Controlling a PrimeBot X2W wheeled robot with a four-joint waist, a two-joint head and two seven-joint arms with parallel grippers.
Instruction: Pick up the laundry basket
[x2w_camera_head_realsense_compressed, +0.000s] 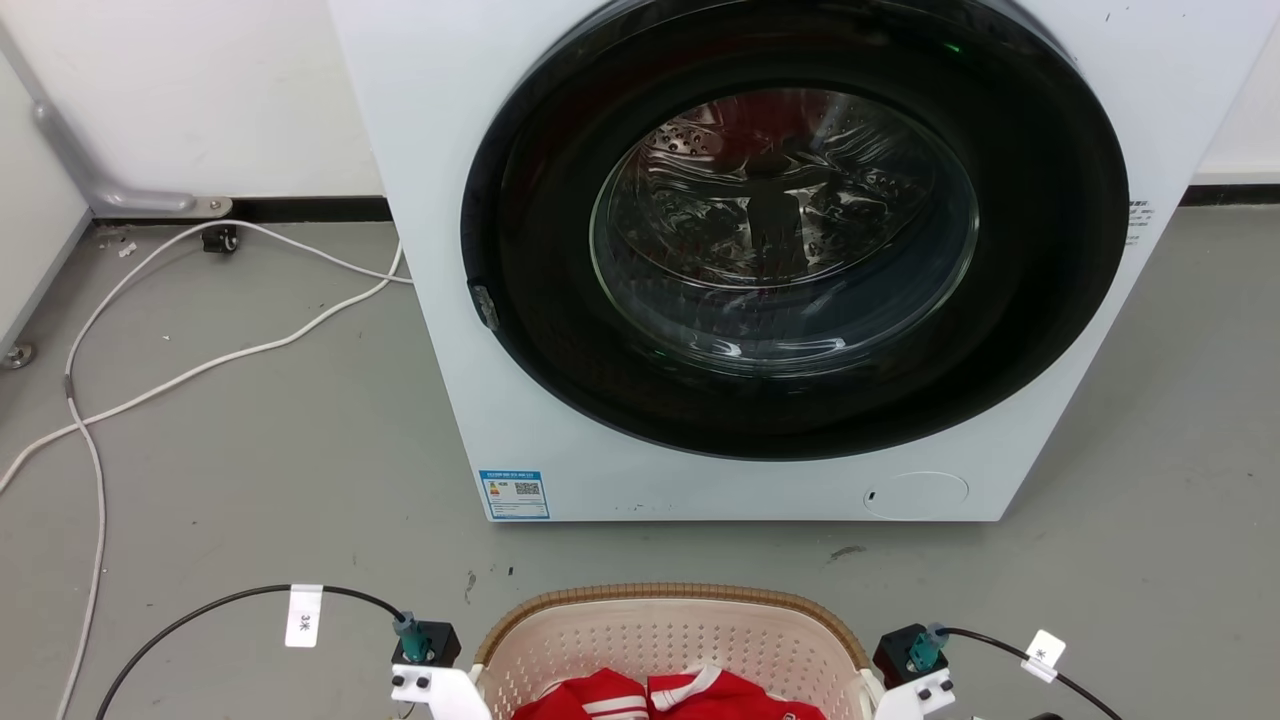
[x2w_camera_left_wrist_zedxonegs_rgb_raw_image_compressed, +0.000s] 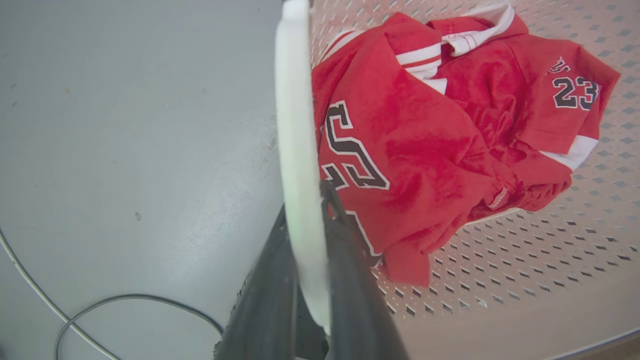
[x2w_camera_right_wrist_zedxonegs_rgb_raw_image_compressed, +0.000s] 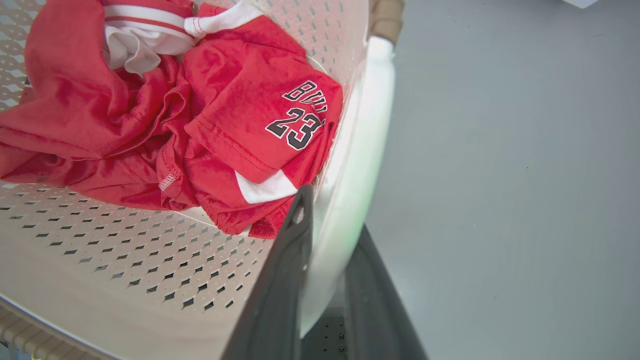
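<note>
The white front-loading washer (x2w_camera_head_realsense_compressed: 800, 260) takes up the upper right of the head view. The laundry basket (x2w_camera_head_realsense_compressed: 660, 594) is at the bottom centre, near the washer's front and between the robot's arms (set there, I'd guess, so both side handles can be reached at once), with a crumpled red number-23 jersey (x2w_camera_left_wrist_zedxonegs_rgb_raw_image_compressed: 425, 150) lying inside. In the lower middle of each wrist view, the left gripper (x2w_camera_left_wrist_zedxonegs_rgb_raw_image_compressed: 305, 210) and the right gripper (x2w_camera_right_wrist_zedxonegs_rgb_raw_image_compressed: 332, 215) are each clamped on a white handle (x2w_camera_left_wrist_zedxonegs_rgb_raw_image_compressed: 295, 125), one finger inside the wall and one outside, which should bring the lift up level.
</note>
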